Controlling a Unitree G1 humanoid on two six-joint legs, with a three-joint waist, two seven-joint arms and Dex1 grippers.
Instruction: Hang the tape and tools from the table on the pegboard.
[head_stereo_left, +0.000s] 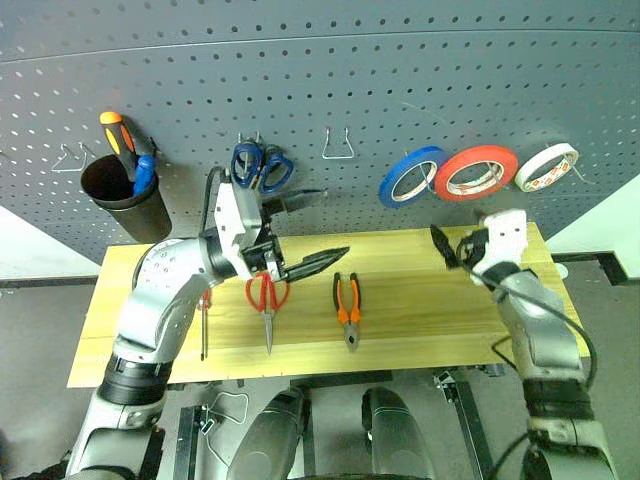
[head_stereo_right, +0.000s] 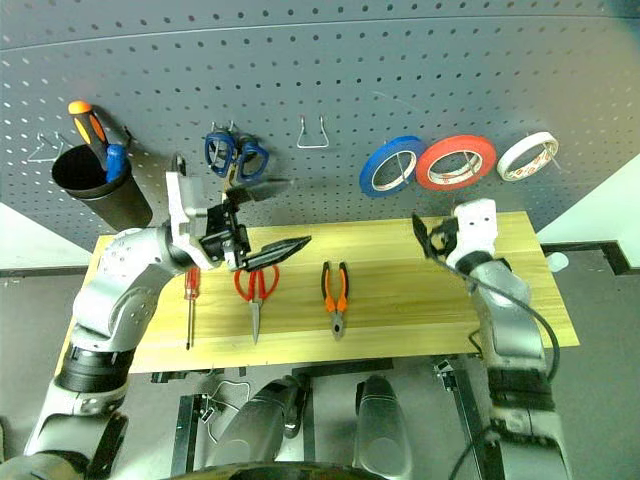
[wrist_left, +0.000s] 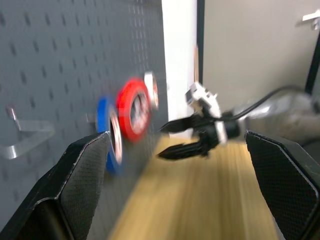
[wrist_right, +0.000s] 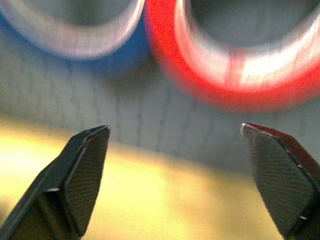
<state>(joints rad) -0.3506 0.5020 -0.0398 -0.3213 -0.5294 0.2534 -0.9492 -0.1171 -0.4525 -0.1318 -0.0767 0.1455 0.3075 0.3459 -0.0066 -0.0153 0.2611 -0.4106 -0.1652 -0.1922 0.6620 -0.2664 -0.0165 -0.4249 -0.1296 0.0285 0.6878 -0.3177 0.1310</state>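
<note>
**Q:** Where is the red tape (head_stereo_left: 476, 171) placed, and what is held by each pincer?

**A:** Already the red tape is seen hung on the pegboard (head_stereo_left: 400, 70), between a blue roll (head_stereo_left: 411, 175) and a white roll (head_stereo_left: 546, 166). Just below the red tape the right gripper (wrist_right: 177, 175) is shown, jaws spread wide, nothing held. The left gripper (head_stereo_left: 308, 231) is shown well to the left of the red tape, above the table (head_stereo_left: 420, 330), likewise wide open and empty.

**Q:** Which tools are left?

**A:** Well below and to the left of the red tape, three tools lie flat on the table: the pliers (head_stereo_left: 347, 305) nearest, then the red-handled scissors (head_stereo_left: 267, 298), then the red-handled screwdriver (head_stereo_left: 204, 320) farthest. Blue-handled scissors (head_stereo_left: 261, 166) and a black cup (head_stereo_left: 127, 195) are seen on the pegboard, far to the left of the red tape.

**Q:** How is the step in hand best done?

**A:** The release appears complete. The right gripper is best drawn straight back and down, so that the red tape is not brushed off its hook; the pliers, being nearest, are judged a sensible next pick.
</note>
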